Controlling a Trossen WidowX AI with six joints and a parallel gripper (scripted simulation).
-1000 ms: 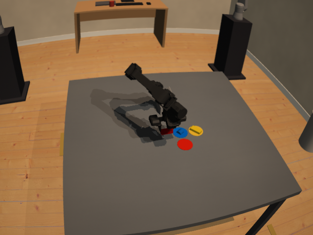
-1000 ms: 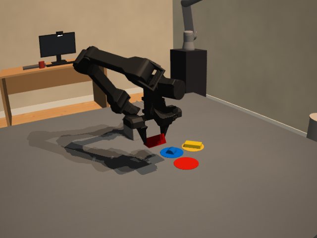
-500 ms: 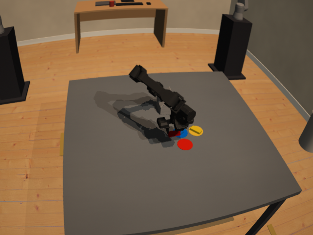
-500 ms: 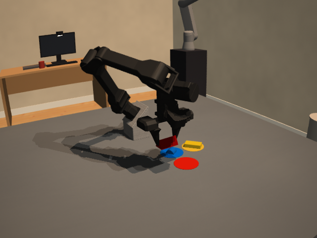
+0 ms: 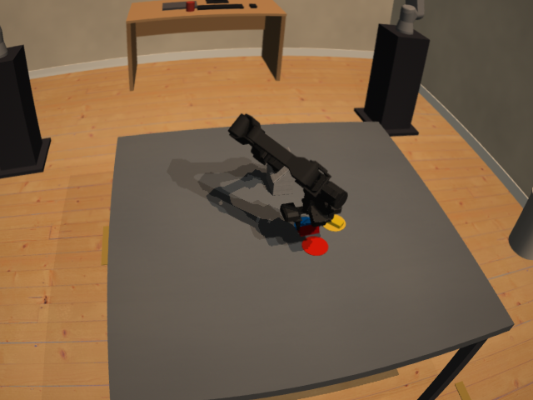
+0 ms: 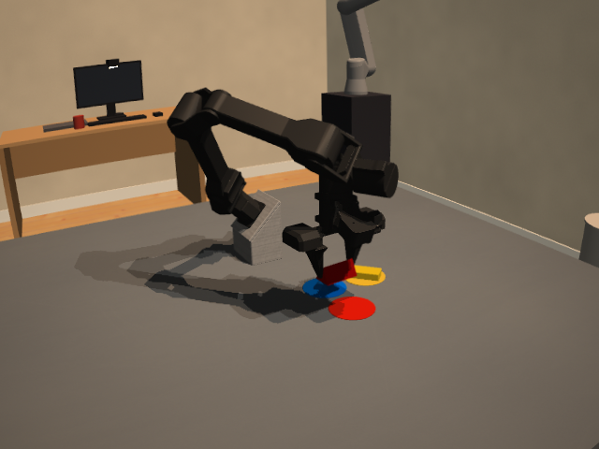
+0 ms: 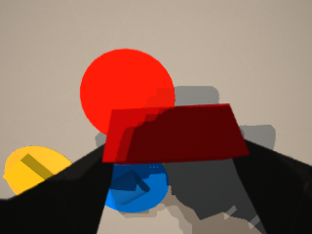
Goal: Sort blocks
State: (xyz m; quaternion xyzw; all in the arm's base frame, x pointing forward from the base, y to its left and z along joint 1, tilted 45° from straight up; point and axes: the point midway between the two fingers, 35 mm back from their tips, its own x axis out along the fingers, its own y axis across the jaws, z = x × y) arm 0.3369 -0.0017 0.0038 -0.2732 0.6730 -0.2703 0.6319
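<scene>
While my black claw grips the flat red block, it hangs mid-frame above the blue circle.
</scene>
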